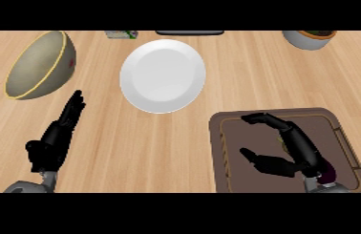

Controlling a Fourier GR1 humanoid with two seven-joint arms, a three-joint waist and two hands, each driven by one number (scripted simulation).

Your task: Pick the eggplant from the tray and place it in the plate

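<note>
Eggplant [328, 174] under right hand [300, 149], on tray [233, 147].

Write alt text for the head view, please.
The robot's right hand hovers over a brown tray at lower right, thumb and fingers apart, with a bit of purple eggplant showing by its wrist. A white plate lies bare at upper centre; the left hand rests open at lower left, below a tan bowl.

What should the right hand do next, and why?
Probably lower and close round the eggplant: the right hand hangs open over the tray, the eggplant mostly hidden under its palm and wrist, and the plate has nothing on it.
</note>
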